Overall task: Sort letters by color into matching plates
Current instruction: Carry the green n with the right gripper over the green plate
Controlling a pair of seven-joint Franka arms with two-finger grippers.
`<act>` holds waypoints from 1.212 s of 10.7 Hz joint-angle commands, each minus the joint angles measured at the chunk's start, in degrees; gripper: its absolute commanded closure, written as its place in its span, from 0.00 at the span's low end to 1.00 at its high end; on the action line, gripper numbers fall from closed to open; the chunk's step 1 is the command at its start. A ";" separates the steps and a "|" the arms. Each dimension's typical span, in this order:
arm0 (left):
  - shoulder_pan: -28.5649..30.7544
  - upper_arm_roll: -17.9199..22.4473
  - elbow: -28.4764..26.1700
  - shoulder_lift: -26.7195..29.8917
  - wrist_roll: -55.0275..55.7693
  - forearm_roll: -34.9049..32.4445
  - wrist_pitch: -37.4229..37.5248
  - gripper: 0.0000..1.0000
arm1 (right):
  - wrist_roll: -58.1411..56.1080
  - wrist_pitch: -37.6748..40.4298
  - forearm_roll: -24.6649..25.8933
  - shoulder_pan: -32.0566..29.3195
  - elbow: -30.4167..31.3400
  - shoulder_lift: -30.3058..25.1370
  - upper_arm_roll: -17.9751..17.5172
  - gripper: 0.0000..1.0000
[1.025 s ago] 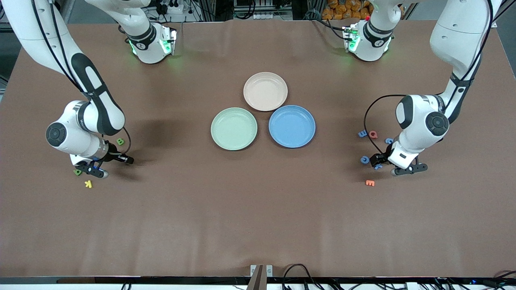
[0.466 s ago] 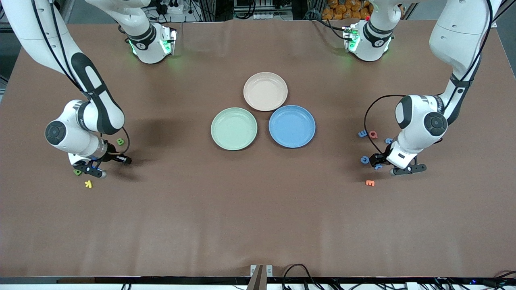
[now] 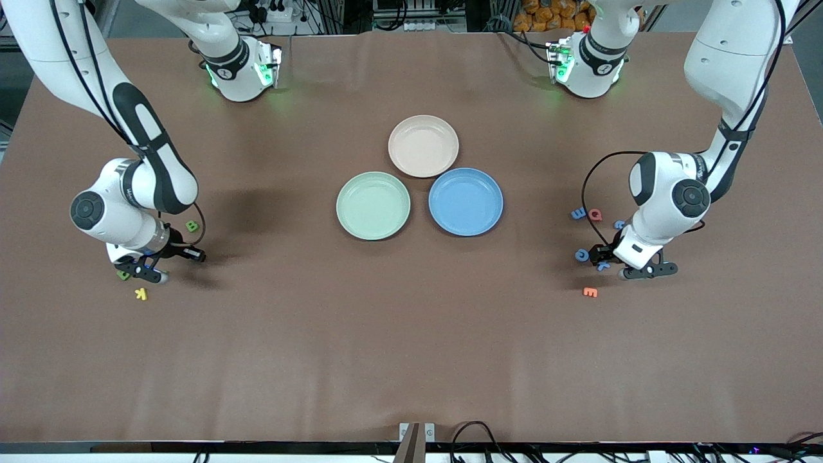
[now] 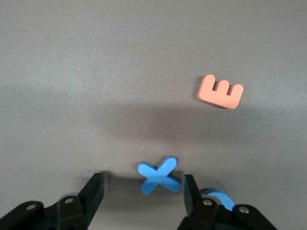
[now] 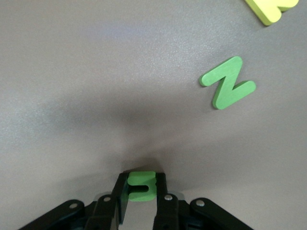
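Observation:
My right gripper (image 5: 141, 186) is shut on a small green letter (image 5: 142, 184), low at the table toward the right arm's end (image 3: 153, 262). A green N (image 5: 228, 88) and a yellow letter (image 5: 268, 7) lie nearby. My left gripper (image 4: 142, 186) is open and straddles a blue X (image 4: 159, 175) that lies flat on the table. One finger (image 4: 192, 191) half hides another blue letter (image 4: 219, 197), and an orange E (image 4: 220, 91) lies close by. The mint green plate (image 3: 373, 206) and the blue plate (image 3: 465, 201) sit side by side at mid-table, both with nothing in them.
A pale pink plate (image 3: 424, 146) touches the blue plate, farther from the front camera. A green B (image 3: 191, 226) and yellow K (image 3: 141, 294) lie by the right gripper. A red Q (image 3: 595, 215) and several blue letters (image 3: 578, 214) lie by the left gripper (image 3: 605, 260).
The right gripper's fingers have closed onto the green letter. The left gripper has stayed over the blue X and its fingers have narrowed a little.

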State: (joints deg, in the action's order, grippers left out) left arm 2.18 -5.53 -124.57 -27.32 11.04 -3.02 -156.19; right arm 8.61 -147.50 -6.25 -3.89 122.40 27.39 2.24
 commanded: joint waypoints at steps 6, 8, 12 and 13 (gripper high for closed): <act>-0.33 0.17 1.44 -1.77 1.26 -1.64 -0.87 0.28 | 6.57 5.45 0.71 4.58 0.65 -5.41 0.23 0.94; -0.42 0.25 1.79 -2.21 1.26 -1.64 -0.87 0.32 | 11.31 7.92 0.63 8.53 0.56 -7.07 0.22 0.93; -0.42 0.26 2.14 -2.47 1.17 -1.73 -0.87 0.52 | 21.51 12.31 0.45 18.89 0.56 -9.01 0.22 0.93; -0.42 0.26 2.14 -2.47 1.17 -2.25 -0.87 0.59 | 24.58 12.93 0.45 22.23 0.47 -9.19 0.31 0.93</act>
State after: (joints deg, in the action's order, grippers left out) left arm 2.06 -5.45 -123.40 -28.36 11.04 -3.22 -156.32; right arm 27.21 -136.59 -6.20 12.70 122.07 20.18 2.01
